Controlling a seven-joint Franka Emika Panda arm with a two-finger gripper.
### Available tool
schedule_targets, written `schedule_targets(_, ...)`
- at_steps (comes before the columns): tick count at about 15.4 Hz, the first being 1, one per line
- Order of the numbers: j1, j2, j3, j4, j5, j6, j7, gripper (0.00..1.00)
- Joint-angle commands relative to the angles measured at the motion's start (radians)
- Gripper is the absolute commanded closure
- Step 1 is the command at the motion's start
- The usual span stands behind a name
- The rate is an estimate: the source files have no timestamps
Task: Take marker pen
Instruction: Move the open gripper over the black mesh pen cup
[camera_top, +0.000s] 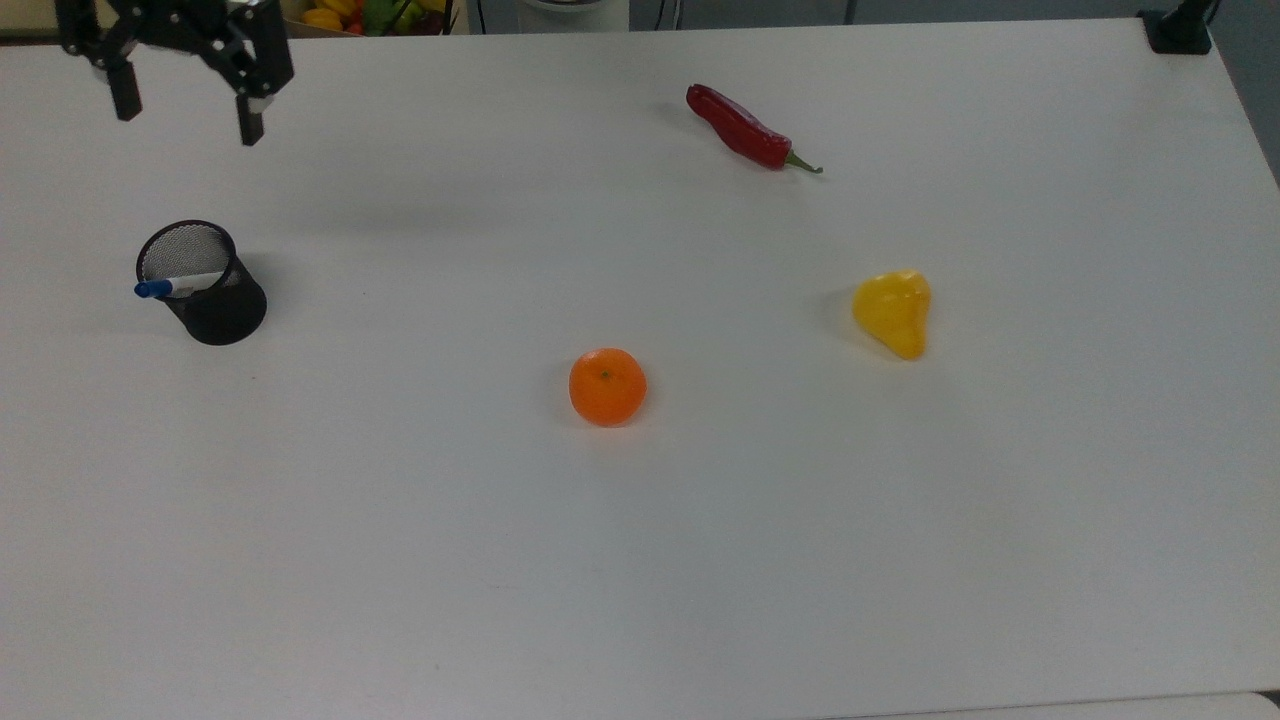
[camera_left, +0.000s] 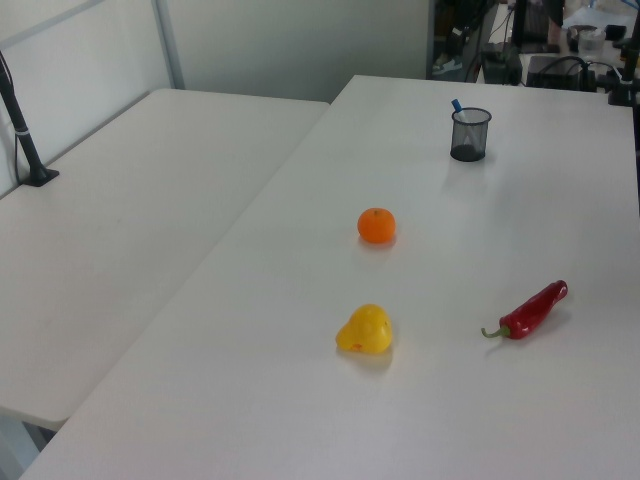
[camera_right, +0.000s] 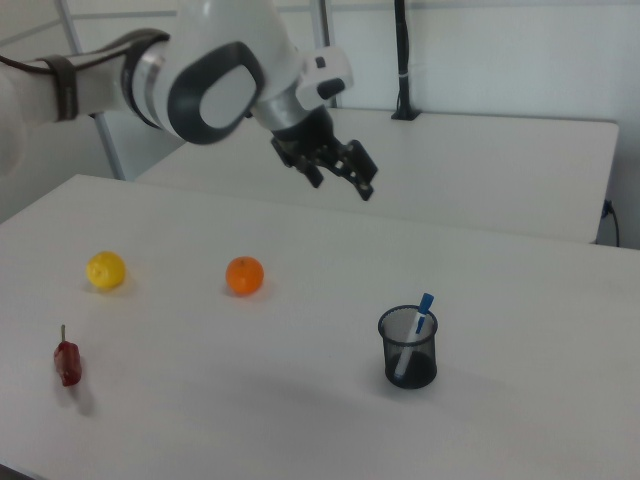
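Marker pen (camera_top: 178, 285) standing tilted in the black mesh cup (camera_top: 205, 285), blue cap poking over the rim on the top view's left. Hand (camera_top: 186, 108) high above the bench (camera_top: 700, 520), well apart from the cup, fingers spread and empty. Best to centre over the cap, match the pen's lean, descend clear of the rim, then lift straight out.

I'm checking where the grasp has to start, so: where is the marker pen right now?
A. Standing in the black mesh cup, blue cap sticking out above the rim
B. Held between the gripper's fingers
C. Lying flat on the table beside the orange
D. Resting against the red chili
A. The marker pen leans inside the black mesh cup, its blue cap above the rim, while the open gripper hangs above the table, apart from it.
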Motion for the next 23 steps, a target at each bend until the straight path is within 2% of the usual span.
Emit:
schedule_targets(1,-0.025,0.028,-0.031,-0.045,-0.010,0.153,0.034,0.00)
schedule_targets(3,-0.027,0.065,-0.055,-0.044,-0.015,0.196,0.034,0.00)
schedule_targets(7,-0.047,0.123,-0.068,-0.077,-0.021,0.324,0.034,0.07)
schedule_targets(13,-0.050,0.189,-0.068,-0.113,-0.019,0.411,0.034,0.32)
schedule_targets(18,-0.048,0.220,-0.068,-0.175,-0.021,0.552,0.031,0.37)
schedule_targets(20,-0.048,0.232,-0.068,-0.179,-0.032,0.564,0.030,0.41)
schedule_targets(23,-0.050,0.255,-0.068,-0.177,-0.053,0.567,0.030,0.41)
